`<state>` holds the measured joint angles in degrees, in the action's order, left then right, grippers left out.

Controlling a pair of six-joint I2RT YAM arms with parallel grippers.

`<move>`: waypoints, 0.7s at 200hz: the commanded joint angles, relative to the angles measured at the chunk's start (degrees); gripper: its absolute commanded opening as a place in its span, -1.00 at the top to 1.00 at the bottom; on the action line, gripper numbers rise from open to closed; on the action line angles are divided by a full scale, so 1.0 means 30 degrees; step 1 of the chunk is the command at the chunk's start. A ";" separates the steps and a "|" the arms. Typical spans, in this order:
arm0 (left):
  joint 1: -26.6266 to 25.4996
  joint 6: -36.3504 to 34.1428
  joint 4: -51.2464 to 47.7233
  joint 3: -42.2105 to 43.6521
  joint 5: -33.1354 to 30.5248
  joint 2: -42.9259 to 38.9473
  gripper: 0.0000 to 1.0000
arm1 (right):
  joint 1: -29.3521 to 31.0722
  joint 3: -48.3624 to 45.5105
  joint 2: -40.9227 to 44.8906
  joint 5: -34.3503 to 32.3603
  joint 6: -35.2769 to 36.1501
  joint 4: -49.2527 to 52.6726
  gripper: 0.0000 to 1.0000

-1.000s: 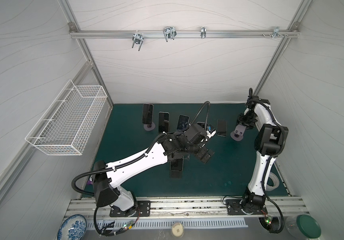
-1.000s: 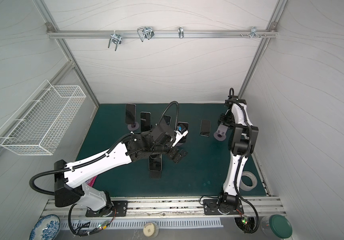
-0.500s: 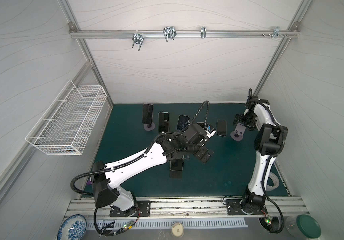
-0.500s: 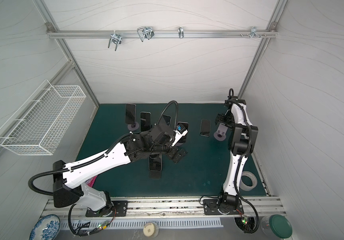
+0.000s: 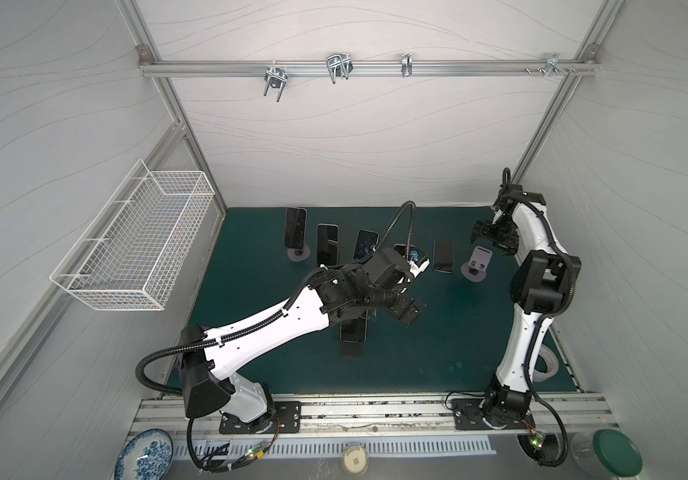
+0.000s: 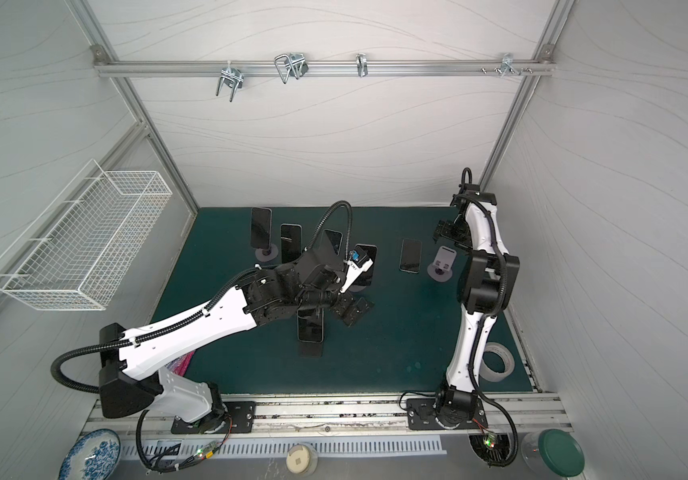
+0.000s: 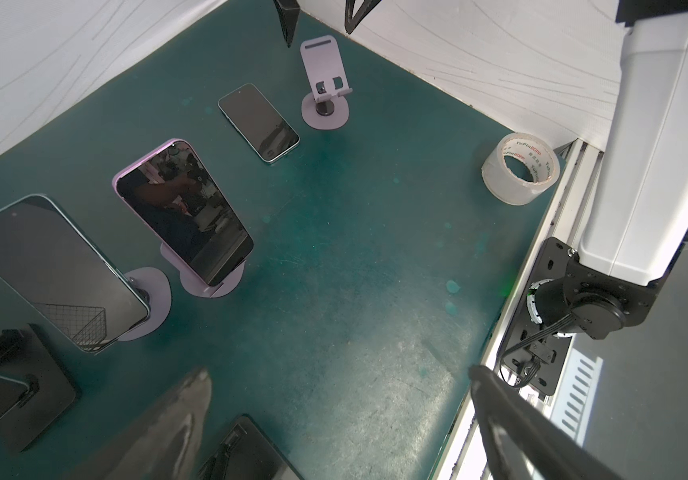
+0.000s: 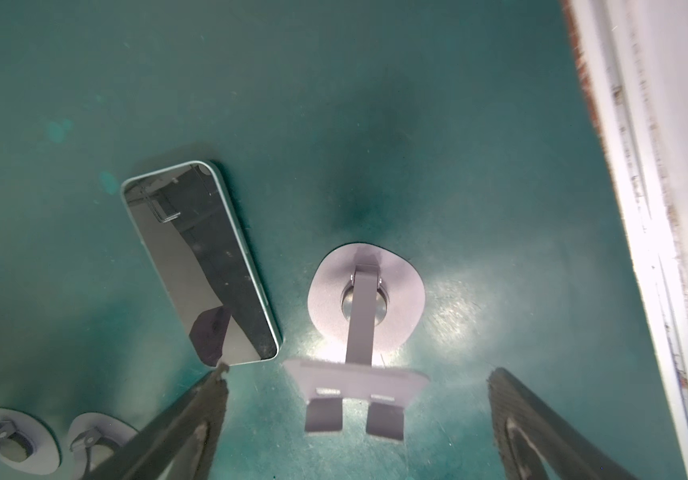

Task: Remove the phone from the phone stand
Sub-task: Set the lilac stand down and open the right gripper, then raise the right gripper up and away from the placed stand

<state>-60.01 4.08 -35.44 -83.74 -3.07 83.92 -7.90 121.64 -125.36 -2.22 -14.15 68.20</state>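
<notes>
A dark phone (image 5: 443,255) (image 8: 201,262) lies flat on the green mat beside an empty lilac phone stand (image 5: 477,266) (image 8: 365,299). My right gripper (image 5: 479,235) (image 8: 359,374) hangs open just above that stand's cradle and holds nothing. Further left, several phones stand on stands, among them a lilac-cased one (image 7: 184,212) and a larger one (image 7: 51,266). A tall phone (image 5: 295,227) stands at the back left. My left gripper (image 5: 406,311) (image 7: 342,415) is open over the mat's middle, next to a phone on a black stand (image 5: 352,332).
A roll of clear tape (image 5: 546,365) (image 7: 521,166) lies at the mat's right front. A white wire basket (image 5: 138,245) hangs on the left wall. A blue plate (image 5: 145,453) and a green-lidded jar (image 5: 608,457) sit in front of the rail.
My right gripper has opened and drawn back from the empty lilac stand toward the back wall. The left arm has hardly moved.
</notes>
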 commanded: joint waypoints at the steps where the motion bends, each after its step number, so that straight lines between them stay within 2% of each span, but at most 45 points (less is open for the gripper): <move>1: 0.0110 -0.0069 0.0796 0.0076 -0.0320 -0.0580 -0.97 | 0.0113 0.0664 0.1432 -0.0662 -0.0176 0.0783 -0.98; 83: 0.0110 0.0775 0.0482 -0.0179 -0.0668 -0.0757 -0.91 | 0.1099 0.1404 0.3057 -0.0785 -0.0177 0.1035 -0.98; 119: 0.0110 0.1332 0.0288 -0.0411 -0.0778 -0.0771 -0.89 | 0.2685 0.1333 0.4060 -0.1928 0.0938 0.0990 -0.98; 140: 0.0125 0.1594 0.0133 -0.0662 -0.0800 -0.0762 -0.88 | 0.3439 0.0825 0.4782 -0.1882 0.1023 0.0915 -0.98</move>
<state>-60.01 7.35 -35.53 -83.29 -4.49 82.65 -0.10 124.64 -115.50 -6.55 -12.97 69.10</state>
